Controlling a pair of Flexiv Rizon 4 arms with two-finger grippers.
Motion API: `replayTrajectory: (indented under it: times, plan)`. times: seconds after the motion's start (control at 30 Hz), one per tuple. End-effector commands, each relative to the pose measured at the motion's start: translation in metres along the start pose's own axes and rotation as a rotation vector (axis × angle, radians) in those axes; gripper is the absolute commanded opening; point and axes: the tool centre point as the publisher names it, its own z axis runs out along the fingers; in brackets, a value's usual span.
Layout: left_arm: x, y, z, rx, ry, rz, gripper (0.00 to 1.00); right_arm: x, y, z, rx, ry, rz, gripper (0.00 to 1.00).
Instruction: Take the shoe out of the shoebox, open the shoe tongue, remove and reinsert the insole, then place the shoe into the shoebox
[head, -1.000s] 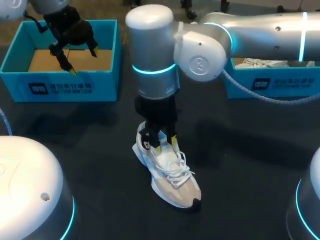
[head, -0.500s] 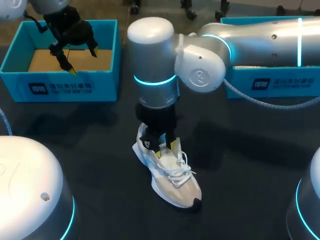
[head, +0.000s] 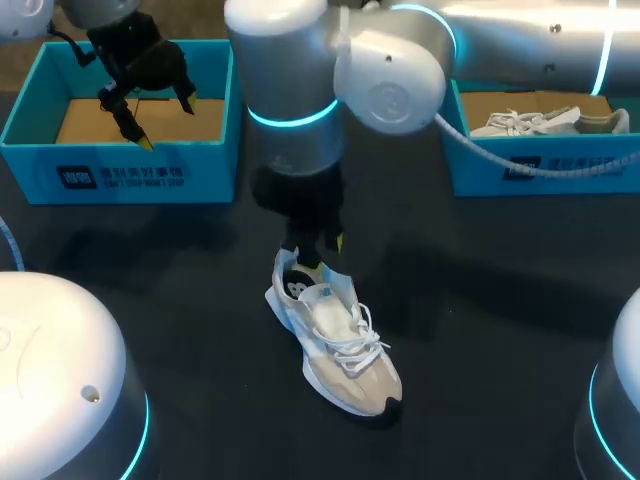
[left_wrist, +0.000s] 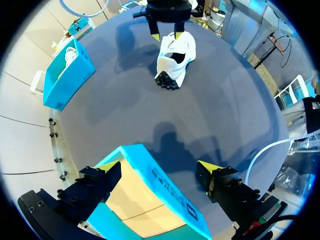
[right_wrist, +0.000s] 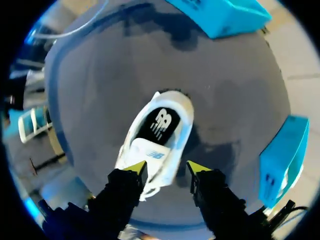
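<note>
Centrally, the shoe (head: 335, 345) is being supported upright by the worktop (head: 150, 300); the right tool (right_wrist: 166, 169) is being held just above its heel opening, fingers apart, and the left tool (left_wrist: 160, 167), likewise spread, over the left shoebox (head: 150, 175).

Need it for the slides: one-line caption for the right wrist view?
Right hand, open, hovers over the white shoe on the dark table.

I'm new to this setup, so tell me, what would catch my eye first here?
A white shoe lying alone mid-table, with the right hand open just above its heel end. At the far left, the left hand hangs open over an empty turquoise shoebox; a second shoebox at the far right holds another shoe.
</note>
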Motion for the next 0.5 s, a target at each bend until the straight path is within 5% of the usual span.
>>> replayTrajectory:
  times: [0.03,0.13,0.27,0.5]
  plan:
    - [-0.0001,0.0004,0.0,-0.001,0.002,0.001,1.0,-0.0117,0.0006,0.0009,-0.061,-0.048,-0.367,0.79]
    - [-0.0001,0.0004,0.0,-0.001,0.002,0.001,1.0,-0.0153,0.0005,0.0039,-0.088,-0.096,-0.488,1.0]
    - [-0.0001,0.0004,0.0,-0.001,0.002,0.001,1.0,-0.0182,0.0034,0.0068,-0.129,-0.157,-0.676,1.0]
    - [-0.0001,0.0004,0.0,-0.001,0.002,0.001,1.0,-0.021,0.0055,0.0074,-0.126,-0.142,-0.688,1.0]
